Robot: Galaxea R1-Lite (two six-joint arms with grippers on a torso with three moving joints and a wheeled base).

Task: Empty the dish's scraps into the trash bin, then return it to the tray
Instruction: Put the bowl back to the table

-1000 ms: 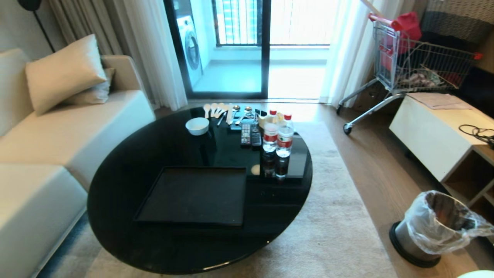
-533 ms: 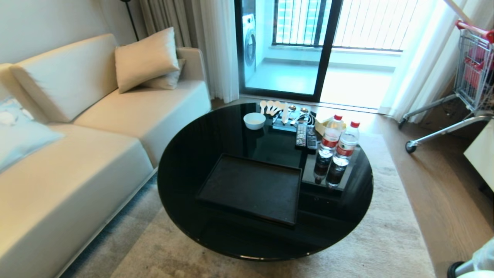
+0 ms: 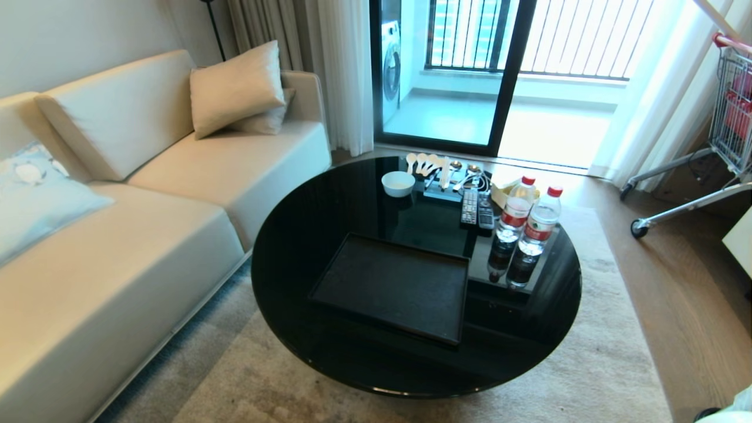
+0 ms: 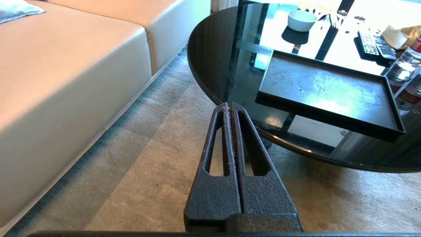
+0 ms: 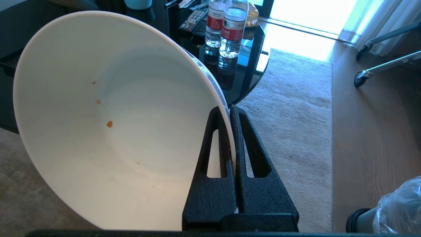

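Observation:
In the right wrist view my right gripper (image 5: 229, 108) is shut on the rim of the dish (image 5: 115, 115), a white bowl held tilted on its side beside the table. Only a few tiny orange specks cling inside it; the scraps themselves are out of view. The trash bin (image 5: 391, 210), with its crinkled clear liner, stands on the floor close by. The black tray (image 3: 393, 288) lies bare on the near half of the round table (image 3: 294, 235). My left gripper (image 4: 229, 105) is shut and holds nothing, low over the carpet beside the table's edge, with the tray (image 4: 329, 89) beyond it. Neither arm shows in the head view.
A second white bowl (image 3: 398, 183), spoons, two remotes (image 3: 477, 208) and two water bottles (image 3: 531, 226) stand at the table's far side. A cream sofa (image 3: 147, 205) runs along the left. A shopping cart (image 3: 728, 117) stands at the right, on the wooden floor.
The head camera has swung left: the table and tray now sit further right in the picture, more sofa shows, and the trash bin has slid out at the lower right.

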